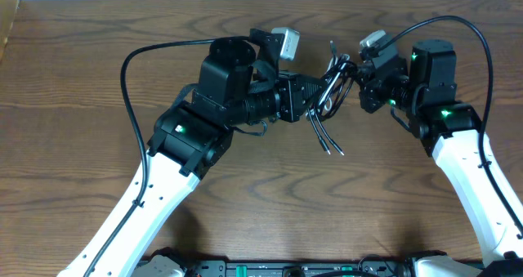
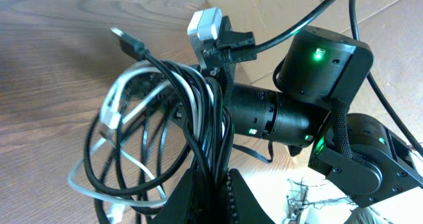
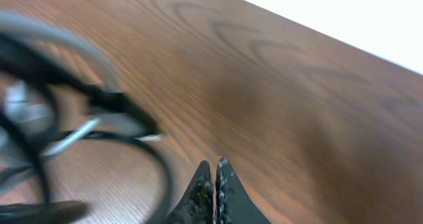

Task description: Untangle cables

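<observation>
At the left claw (image 2: pixel 210 184), the jaws are clenched on the cables (image 2: pixel 155 128), a bunched coil of black loops with one white cord (image 2: pixel 111 112) threaded through it. The coil is held between the two arms over the middle of the table (image 1: pixel 82 64). Opposite it, the right claw (image 3: pixel 215 181) is pinched fully together, and I see no strand between its tips; the bundle sits blurred off to its left. So I judge the pull has no purchase yet. To do this well I would reopen the right claw and line it up on one strand only, ideally the black plug end (image 2: pixel 129 44) sticking out of the top of the coil. Then I would close firmly and draw it away slowly with the left clamped hard, watching that the other loops slide free rather than cinch tighter.
</observation>
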You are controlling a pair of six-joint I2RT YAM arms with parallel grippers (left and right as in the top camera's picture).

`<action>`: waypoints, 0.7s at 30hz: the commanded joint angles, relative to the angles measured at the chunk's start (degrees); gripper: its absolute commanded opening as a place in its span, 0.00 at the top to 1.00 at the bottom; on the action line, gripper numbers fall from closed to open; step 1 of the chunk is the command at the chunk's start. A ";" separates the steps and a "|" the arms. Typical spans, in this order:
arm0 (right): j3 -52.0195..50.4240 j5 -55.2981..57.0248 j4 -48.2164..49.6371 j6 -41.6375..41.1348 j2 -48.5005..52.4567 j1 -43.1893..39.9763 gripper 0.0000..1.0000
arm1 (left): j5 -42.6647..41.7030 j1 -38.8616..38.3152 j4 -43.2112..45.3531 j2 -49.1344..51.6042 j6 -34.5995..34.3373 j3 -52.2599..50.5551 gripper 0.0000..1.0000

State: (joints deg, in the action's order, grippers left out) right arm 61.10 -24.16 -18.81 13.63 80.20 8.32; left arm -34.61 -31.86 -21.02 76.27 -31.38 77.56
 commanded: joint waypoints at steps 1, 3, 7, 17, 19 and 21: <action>-0.07 4.98 -1.20 -1.14 0.07 0.22 0.99 | -0.74 0.94 0.20 -0.68 1.11 1.33 0.92; -0.07 6.95 -1.51 -1.27 0.07 0.15 0.99 | -0.63 1.27 0.04 -0.68 1.36 1.33 0.92; -0.07 11.58 -2.54 -3.19 0.07 -0.90 0.99 | -0.33 2.71 -2.34 -0.68 1.84 1.33 0.92; -0.04 10.03 -4.81 -18.78 0.00 -2.27 0.01 | -0.37 4.42 -6.21 -0.68 5.84 1.33 0.92; -0.04 6.88 -4.92 -28.72 0.00 -2.27 0.01 | -0.59 4.42 -6.16 -0.68 6.62 1.31 0.92; -0.04 3.02 -5.03 -34.91 0.00 -2.27 0.02 | -0.63 4.42 -6.19 -0.68 8.57 1.31 0.92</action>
State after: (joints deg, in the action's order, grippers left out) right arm 61.10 -14.87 -23.57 -5.87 80.20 6.07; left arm -34.39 -27.59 -27.27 76.27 -26.79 77.56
